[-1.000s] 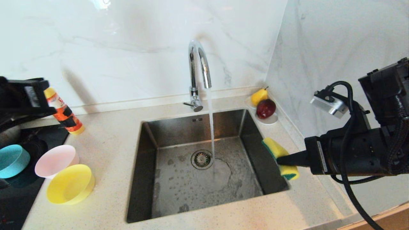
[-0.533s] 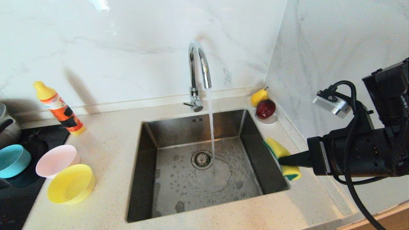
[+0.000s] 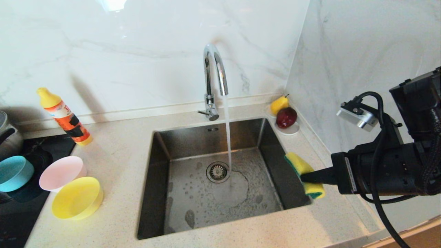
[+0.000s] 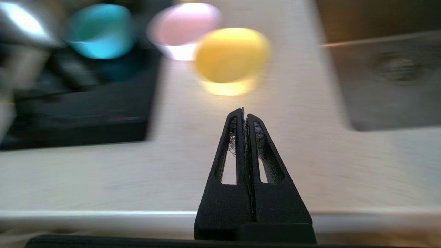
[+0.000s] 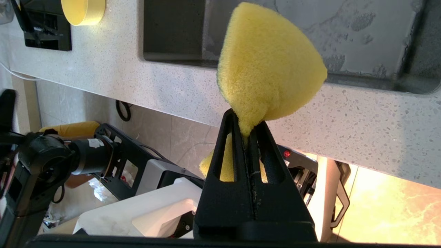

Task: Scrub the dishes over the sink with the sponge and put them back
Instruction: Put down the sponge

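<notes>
We are seeing a yellow bowl [image 3: 77, 198], a pink bowl [image 3: 62, 173] and a light blue bowl [image 3: 13, 173] showing near the speckled cream counter's [image 3: 117, 165] left edge. A yellow-and-green sponge [image 3: 304, 175] is showing over the grey steel sink's [image 3: 220, 179] right rim, pinched in the black right gripper [image 3: 303, 177].
</notes>
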### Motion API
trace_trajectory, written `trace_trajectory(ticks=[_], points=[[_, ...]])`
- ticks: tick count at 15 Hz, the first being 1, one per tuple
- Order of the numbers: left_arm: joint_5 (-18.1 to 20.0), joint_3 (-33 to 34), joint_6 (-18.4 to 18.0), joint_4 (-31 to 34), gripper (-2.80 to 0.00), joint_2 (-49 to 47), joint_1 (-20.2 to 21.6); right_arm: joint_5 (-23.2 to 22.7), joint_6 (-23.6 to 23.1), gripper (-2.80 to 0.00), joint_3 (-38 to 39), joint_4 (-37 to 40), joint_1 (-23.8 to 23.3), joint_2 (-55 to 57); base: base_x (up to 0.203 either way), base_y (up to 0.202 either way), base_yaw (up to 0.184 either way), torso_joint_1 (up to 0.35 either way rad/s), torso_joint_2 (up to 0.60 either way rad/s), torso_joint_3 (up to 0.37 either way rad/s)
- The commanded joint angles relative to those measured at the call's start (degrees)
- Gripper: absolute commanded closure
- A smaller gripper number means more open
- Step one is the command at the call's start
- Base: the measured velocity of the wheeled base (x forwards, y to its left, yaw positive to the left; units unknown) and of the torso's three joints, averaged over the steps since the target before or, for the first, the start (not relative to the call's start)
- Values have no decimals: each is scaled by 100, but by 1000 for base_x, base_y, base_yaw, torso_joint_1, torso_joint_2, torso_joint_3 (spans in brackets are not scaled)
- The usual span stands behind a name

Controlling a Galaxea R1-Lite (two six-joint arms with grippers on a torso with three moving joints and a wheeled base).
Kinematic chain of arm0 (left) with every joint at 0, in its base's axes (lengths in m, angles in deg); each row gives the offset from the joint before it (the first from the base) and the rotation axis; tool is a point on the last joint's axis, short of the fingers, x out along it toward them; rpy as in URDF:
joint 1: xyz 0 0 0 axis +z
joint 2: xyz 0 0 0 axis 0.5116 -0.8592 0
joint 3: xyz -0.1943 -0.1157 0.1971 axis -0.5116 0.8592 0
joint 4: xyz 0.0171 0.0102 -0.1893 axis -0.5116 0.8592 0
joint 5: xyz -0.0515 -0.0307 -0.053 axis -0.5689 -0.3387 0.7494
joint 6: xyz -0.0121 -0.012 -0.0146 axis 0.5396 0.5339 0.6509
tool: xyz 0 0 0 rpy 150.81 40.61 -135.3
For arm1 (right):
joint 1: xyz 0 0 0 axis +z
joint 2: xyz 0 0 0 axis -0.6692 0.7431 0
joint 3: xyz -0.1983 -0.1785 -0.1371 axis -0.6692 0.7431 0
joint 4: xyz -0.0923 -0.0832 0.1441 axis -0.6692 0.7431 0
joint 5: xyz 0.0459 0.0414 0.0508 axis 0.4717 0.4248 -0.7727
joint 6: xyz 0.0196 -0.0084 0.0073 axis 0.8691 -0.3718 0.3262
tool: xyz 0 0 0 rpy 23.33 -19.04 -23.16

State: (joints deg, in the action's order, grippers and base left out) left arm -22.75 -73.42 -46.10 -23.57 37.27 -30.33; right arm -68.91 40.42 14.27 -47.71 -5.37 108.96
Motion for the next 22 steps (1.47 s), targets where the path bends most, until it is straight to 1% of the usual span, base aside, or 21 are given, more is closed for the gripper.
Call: trace_trajectory(ticks=[1, 2, 3, 5, 7, 12, 14, 16, 17, 20, 22], points=[[724, 142, 218, 51, 0, 319, 9, -9, 8, 0, 19, 11, 2, -10, 0, 0, 0, 0, 0, 0], [1073, 328, 257, -6, 0, 356, 9, -9, 0, 0, 10, 11, 2, -19, 0, 0, 0, 0, 0, 0], [1224, 446, 293, -134, 0, 371, 9, -9, 0, 0, 19, 11, 2, -42, 0, 0, 0, 0, 0, 0], [1236, 526, 266, -165, 0, 375, 9, -9, -10, 0, 29, 11, 2, -133, 0, 0, 0, 0, 0, 0], [1239, 538, 330, -198, 0, 372, 9, -1, -21, 0, 28, 11, -2, -144, 0, 0, 0, 0, 0, 0], [1239, 538, 344, -198, 0, 372, 9, 124, -579, 0, 301, 19, -51, -394, 0, 0, 0, 0, 0, 0], [1239, 538, 344, -198, 0, 372, 9, 377, -1003, 0, 503, 57, -52, -502, 0, 0, 0, 0, 0, 0], [1240, 538, 344, -198, 0, 372, 9, 935, -1554, 0, 713, 27, -51, -555, 0, 0, 0, 0, 0, 0], [1239, 538, 344, -198, 0, 372, 9, 1188, -1704, 0, 758, 22, -9, -601, 0, 0, 0, 0, 0, 0], [1239, 538, 344, -198, 0, 372, 9, 1395, -1758, 0, 886, 28, 46, -591, 0, 0, 0, 0, 0, 0], [1239, 538, 344, -198, 0, 372, 9, 1933, -1861, 0, 1054, 14, 46, -579, 0, 0, 0, 0, 0, 0]])
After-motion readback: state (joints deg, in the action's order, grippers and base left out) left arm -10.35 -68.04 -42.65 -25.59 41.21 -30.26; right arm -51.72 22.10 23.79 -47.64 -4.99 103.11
